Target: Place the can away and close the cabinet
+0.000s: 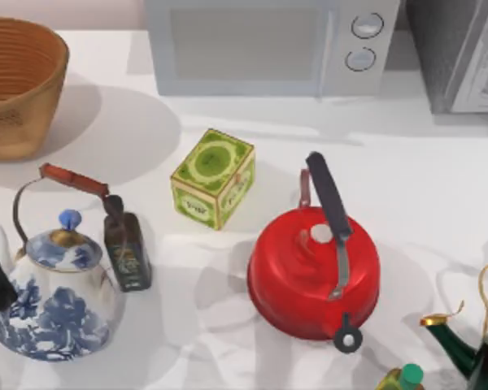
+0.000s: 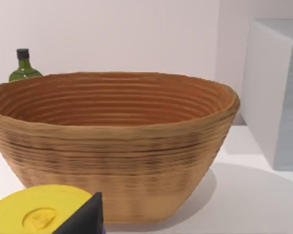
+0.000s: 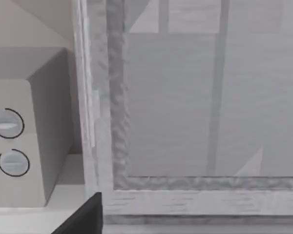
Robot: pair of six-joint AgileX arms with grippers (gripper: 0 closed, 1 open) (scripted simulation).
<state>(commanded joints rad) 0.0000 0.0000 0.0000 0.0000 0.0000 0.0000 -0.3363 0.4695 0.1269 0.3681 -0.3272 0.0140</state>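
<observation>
Where the can sits I cannot tell. By my reckoning a small drink can is light, smooth and thin-walled, so take it round the middle of its side and squeeze gently or it may dent or slip. The cabinet (image 3: 210, 122) looms right in front of the right gripper (image 3: 85, 214), beside the microwave (image 1: 252, 49). The left gripper (image 2: 83, 219) faces the basket (image 2: 112, 146) at the table's left. Open or closed, I cannot tell for either. Mid-table stand the red kettle (image 1: 309, 272) and the tea tin (image 1: 213, 179).
</observation>
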